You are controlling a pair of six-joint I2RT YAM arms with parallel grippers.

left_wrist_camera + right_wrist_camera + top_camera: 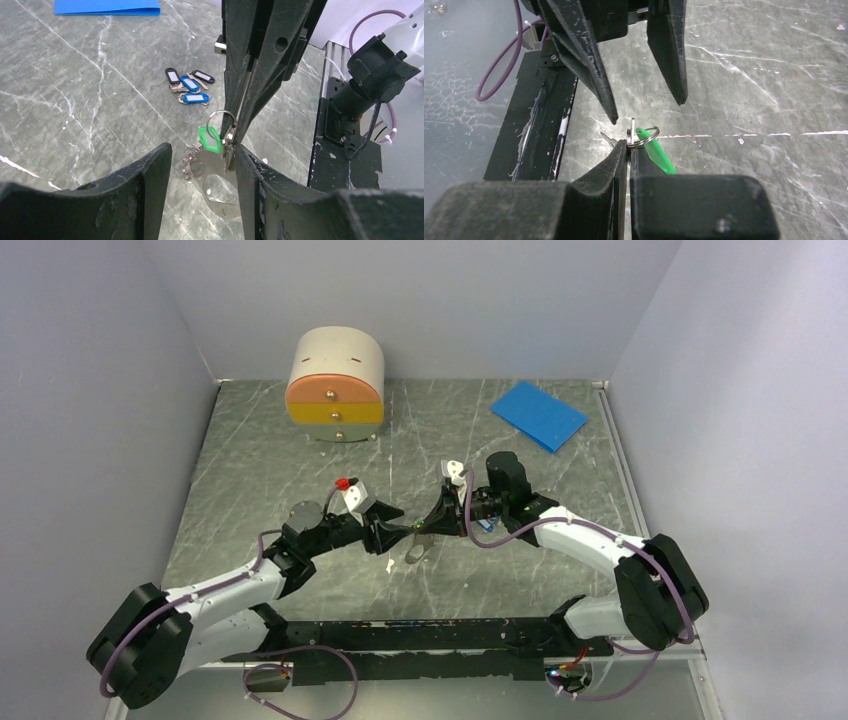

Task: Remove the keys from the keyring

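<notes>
Green plastic marks the one key (210, 139) threaded on the keyring (657, 132). Its tag hangs through the small silvery ring, lifted off the counter (75, 100) at the centre of the left wrist view. The right pincer (629, 148) comes down from the top of that view. It is pressed together on the keyring where the ring meets a flat metal piece (which of the two the pads actually bite, I cannot tell). The left pincer (202, 149) is spread and holds nothing. Its two fingers sit at the bottom of the frame, one on either side of the tag, close but not touching as far as I can see. A darker coil of chain (189, 161) and a silvery plate (220, 187) sit just below the tag.

Up and left of centre in the same view, the blue and black tags (187, 86) lie in a loose cluster on the counter, well apart from the held ring. I judge those already dealt with. What is left is the green key. The left pincer would need to close on the tag and work it round the ring's split until it comes free, and that step is not yet begun.
</notes>
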